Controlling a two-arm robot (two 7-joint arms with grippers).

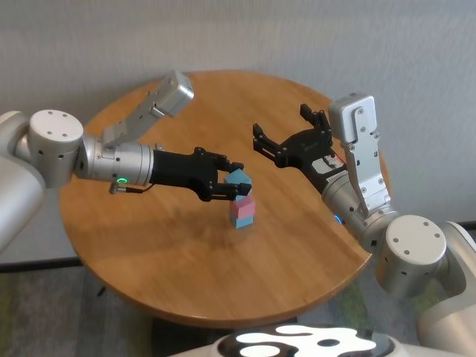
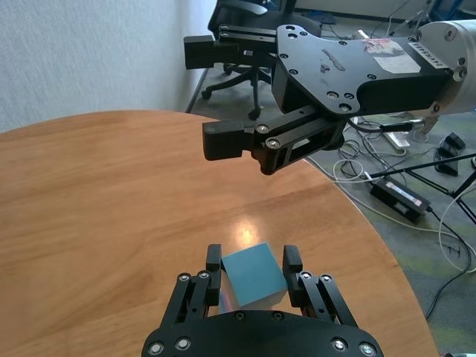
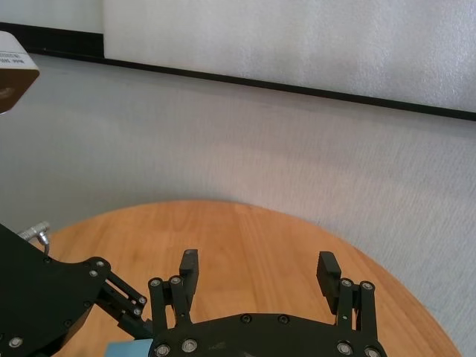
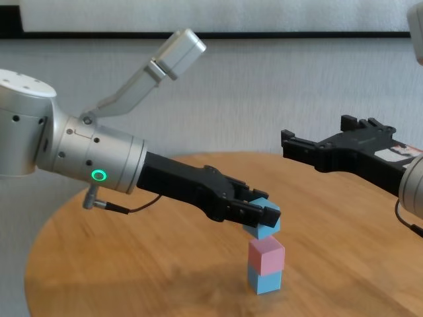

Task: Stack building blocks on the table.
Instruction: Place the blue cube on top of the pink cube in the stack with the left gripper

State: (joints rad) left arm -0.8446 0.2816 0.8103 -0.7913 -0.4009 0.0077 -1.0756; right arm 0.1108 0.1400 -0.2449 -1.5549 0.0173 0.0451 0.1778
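My left pincer (image 4: 264, 212) clamped the blue block (image 4: 266, 222), tilted, just above the pink block (image 4: 266, 256); I judged it needed levelling before lowering. Right pincer (image 1: 291, 132) gaped, idle.

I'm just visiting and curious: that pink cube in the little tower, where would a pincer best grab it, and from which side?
Probably by two opposite upright faces of the pink cube, coming in level from the side. Its flat, parallel sides suit two fingers, and its top is blocked: the left pincer holds a blue cube just above it.
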